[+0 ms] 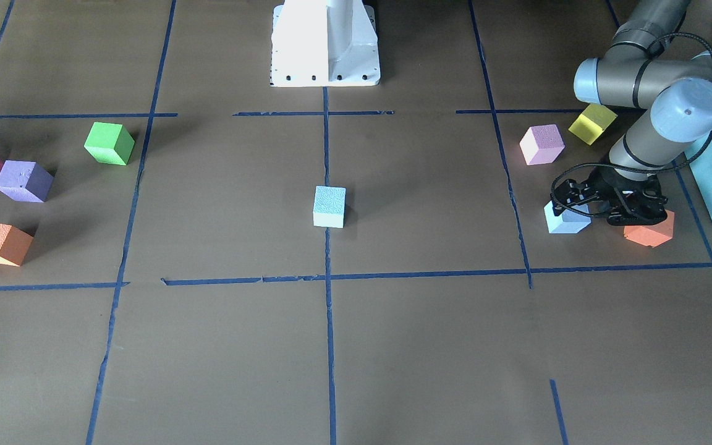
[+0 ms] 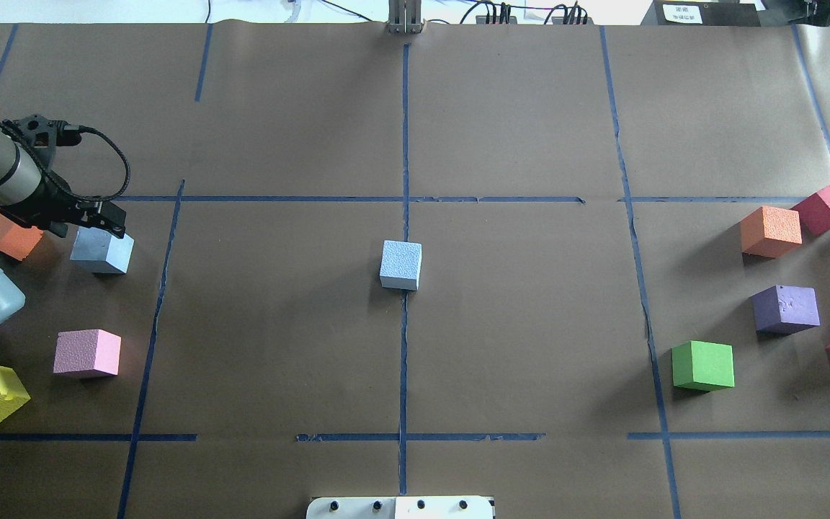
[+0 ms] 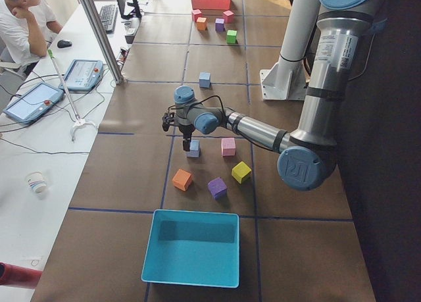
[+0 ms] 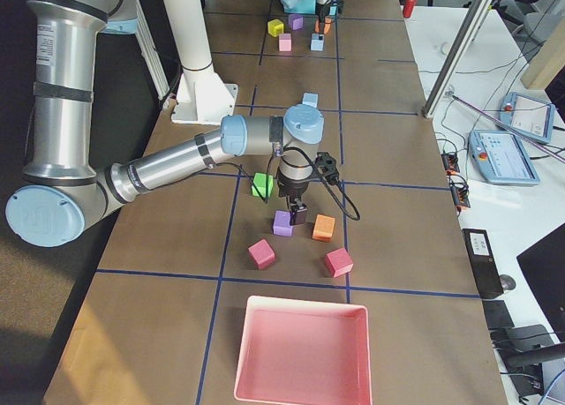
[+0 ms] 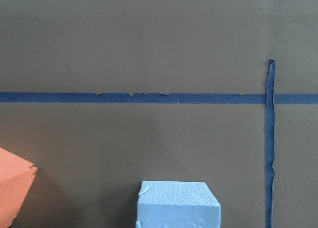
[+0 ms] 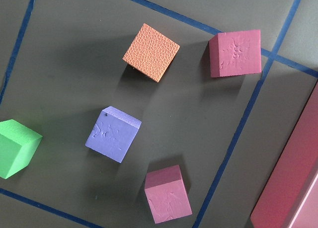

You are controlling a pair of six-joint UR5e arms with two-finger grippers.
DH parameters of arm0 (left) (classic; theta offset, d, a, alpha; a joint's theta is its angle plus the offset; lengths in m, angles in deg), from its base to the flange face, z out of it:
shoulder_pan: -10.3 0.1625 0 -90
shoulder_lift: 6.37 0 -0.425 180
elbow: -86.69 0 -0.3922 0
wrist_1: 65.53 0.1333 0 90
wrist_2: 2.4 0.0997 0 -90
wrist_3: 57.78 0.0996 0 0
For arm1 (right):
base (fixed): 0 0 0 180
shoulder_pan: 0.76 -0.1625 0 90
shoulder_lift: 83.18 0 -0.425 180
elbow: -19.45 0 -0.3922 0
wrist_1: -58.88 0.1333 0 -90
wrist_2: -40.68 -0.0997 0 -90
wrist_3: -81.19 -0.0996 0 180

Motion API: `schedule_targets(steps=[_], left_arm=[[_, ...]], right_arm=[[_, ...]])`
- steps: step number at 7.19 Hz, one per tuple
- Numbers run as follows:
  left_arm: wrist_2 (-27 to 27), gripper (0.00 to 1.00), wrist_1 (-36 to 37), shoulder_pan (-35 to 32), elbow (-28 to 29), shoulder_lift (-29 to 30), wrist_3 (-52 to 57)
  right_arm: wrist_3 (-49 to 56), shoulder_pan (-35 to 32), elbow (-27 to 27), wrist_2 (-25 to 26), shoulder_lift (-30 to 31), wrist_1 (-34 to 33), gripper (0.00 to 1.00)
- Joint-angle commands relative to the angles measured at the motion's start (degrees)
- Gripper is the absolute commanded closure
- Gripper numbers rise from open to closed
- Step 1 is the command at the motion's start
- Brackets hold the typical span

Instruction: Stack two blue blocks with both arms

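Take the pedestal (image 1: 325, 43) as your mark on the table (image 1: 430, 346). The aqua block (image 1: 329, 207) sits straight out in front of the pedestal, on the tape line that runs out from its base. It lies flat on the table with its top bare. The sky block (image 1: 563, 224) lies well off to the pedestal's left-arm side, about as far out as the aqua block, so your two blocks are well apart and unstacked. Your left tool (image 1: 606, 207) hangs right over the sky block, pointing down. Its jaws look spread wide and grip nothing, and in the left wrist view the block shows at the bottom centre. An orange cube (image 1: 649, 233) lies just beside the sky block, on the side away from the pedestal, partly under the tool. Nearer the pedestal's row on that same side you see a pink cube (image 1: 541, 144) and a yellow cube (image 1: 592, 123). Your right tool (image 4: 298, 215) shows only in the right side view, on the pedestal's other side, high over a purple cube (image 4: 282, 223). You cannot tell from there whether its jaws are apart or together, and the right wrist view gives you only cubes on the table and the edge of a pink bin.
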Motion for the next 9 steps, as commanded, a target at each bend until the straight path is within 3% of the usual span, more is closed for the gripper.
schedule_targets(steps=[1,2,3,4,6,7,9], left_arm=[[0.16,0.00,-2.17,2.04,2.77,0.43,0.15],[0.16,0.00,-2.17,2.75,2.86,0.43,0.32],[2.33,0.21,-2.26,3.36,2.95,0.52,0.07],[2.97,0.54,-2.26,3.98,3.30,0.70,0.76],[3.15,0.77,-1.65,3.98,1.47,2.70,-0.28],[3.06,0.80,-0.51,3.98,-0.28,6.29,-0.46],[3.41,0.80,15.49,5.90,-0.56,23.11,-6.33]], right_arm=[[0.25,0.00,-0.03,0.07,0.07,0.00,0.00],[0.25,0.00,-0.03,0.07,0.15,0.00,0.00],[0.25,-0.09,-0.20,-0.02,0.24,0.00,0.00],[0.25,-0.01,-0.29,-0.02,0.33,0.00,0.00],[0.17,0.00,-0.20,-0.02,0.33,0.00,0.00],[0.08,0.00,-0.12,-0.10,0.33,0.00,0.00],[0.08,0.00,-0.12,-0.10,0.33,0.00,0.00]])
